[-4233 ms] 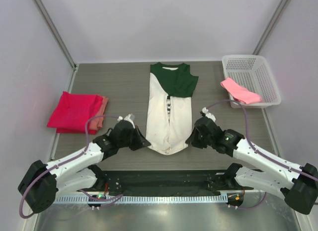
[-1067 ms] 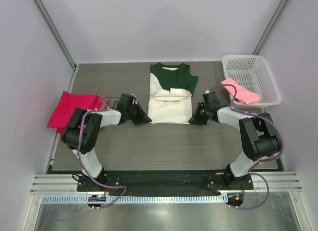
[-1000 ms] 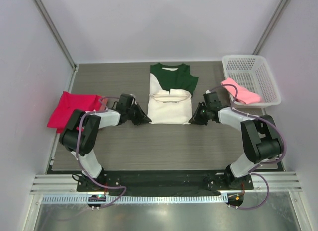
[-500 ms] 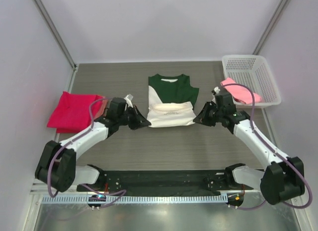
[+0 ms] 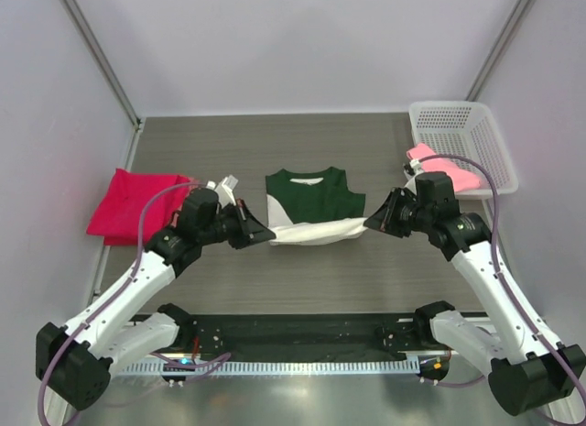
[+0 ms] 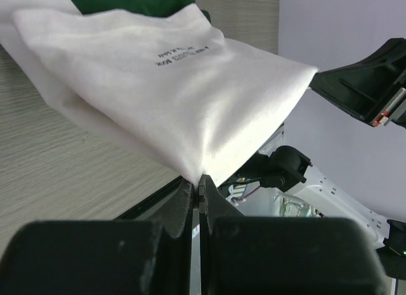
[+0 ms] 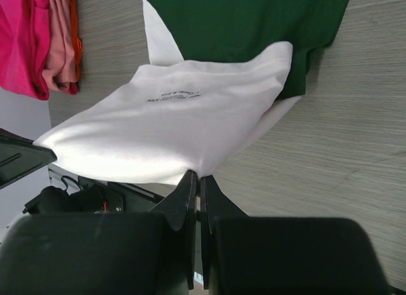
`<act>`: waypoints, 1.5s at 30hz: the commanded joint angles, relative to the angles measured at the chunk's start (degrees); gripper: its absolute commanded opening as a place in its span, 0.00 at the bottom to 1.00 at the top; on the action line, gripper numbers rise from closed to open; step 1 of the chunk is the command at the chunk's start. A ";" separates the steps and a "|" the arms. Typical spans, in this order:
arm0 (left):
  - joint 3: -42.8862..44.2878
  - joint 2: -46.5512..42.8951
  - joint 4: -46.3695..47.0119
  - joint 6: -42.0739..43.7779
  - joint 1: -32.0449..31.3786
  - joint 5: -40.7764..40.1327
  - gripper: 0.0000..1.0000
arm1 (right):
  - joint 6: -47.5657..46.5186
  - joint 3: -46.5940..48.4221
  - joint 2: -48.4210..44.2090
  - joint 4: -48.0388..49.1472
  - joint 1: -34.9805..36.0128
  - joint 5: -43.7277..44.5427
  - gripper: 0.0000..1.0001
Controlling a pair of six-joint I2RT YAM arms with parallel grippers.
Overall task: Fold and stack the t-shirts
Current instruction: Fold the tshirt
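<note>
Left of the white plastic mesh basket [image 5: 455, 103], on the grey desk [image 5: 211, 151], lies the large cream-white cloth t-shirt with dark green shoulders [image 5: 311, 202], its doubled cream half raised off the desk. The left pincer [image 5: 261, 234] pinches the fold's corner farther from the basket, and the right pincer [image 5: 371, 223] pinches the nearer corner. 0.5 s ago the collar sat level with the basket's middle; now it is near the basket's front rim. 1 light pink cloth t-shirt [image 5: 423, 154] drapes that rim.

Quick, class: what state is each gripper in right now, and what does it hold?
Left gripper: shut on the cream-white t-shirt.
Right gripper: shut on the same t-shirt.
</note>
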 commanded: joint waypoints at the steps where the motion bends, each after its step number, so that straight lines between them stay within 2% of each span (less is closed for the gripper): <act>1: 3.41 0.01 -4.90 0.48 0.03 -1.90 0.00 | -0.97 4.41 0.59 -1.44 -0.08 2.66 0.01; 8: 6.84 4.93 -5.43 2.77 0.90 -6.82 0.00 | -1.59 8.10 9.90 1.98 -0.08 6.52 0.01; 12: 12.19 10.63 -5.51 4.61 2.84 -6.56 0.00 | -1.85 12.75 16.67 3.83 -0.26 9.86 0.01; 19: 21.42 22.15 -5.43 7.34 7.32 -6.65 0.00 | -1.15 20.66 29.41 8.84 -1.05 10.57 0.01; 26: 33.89 38.66 -4.11 7.78 10.40 -5.86 0.00 | 1.14 31.39 45.49 12.18 -3.51 8.64 0.01; 31: 42.95 54.31 -1.39 6.03 12.68 -4.19 0.00 | 2.72 40.44 56.30 15.51 -4.74 7.42 0.01; 32: 46.19 56.59 -1.12 5.59 13.82 -4.19 0.00 | 2.98 41.76 59.63 17.61 -5.00 6.54 0.10; 33: 47.70 58.44 -0.25 5.50 14.17 -4.28 0.05 | 4.03 44.21 61.57 18.50 -5.09 6.18 0.24; 34: 49.28 62.20 0.19 5.49 14.53 -4.80 0.35 | 4.30 45.19 62.90 19.82 -5.00 7.14 0.44; 35: 52.51 63.54 0.11 6.71 14.96 -5.24 0.49 | 4.04 45.98 64.91 20.53 -5.09 7.06 0.59; 36: 53.85 64.60 -0.32 7.68 14.88 -7.42 0.60 | 3.26 46.68 65.28 20.88 -5.09 7.84 0.69; 37: 54.82 65.57 -1.11 8.47 14.88 -8.22 0.73 | 2.81 45.91 65.02 21.67 -5.00 8.98 0.71; 38: 54.66 65.32 -1.64 9.09 14.97 -8.58 0.82 | 2.37 44.77 64.33 24.11 -5.00 9.17 0.72; 42: 48.96 60.75 -1.12 11.99 14.62 -12.44 0.84 | -3.59 32.41 56.96 32.56 -5.00 11.36 0.72; 45: 43.42 56.10 -1.21 13.92 14.27 -15.87 0.83 | -9.31 30.00 55.62 30.92 -5.18 9.62 0.69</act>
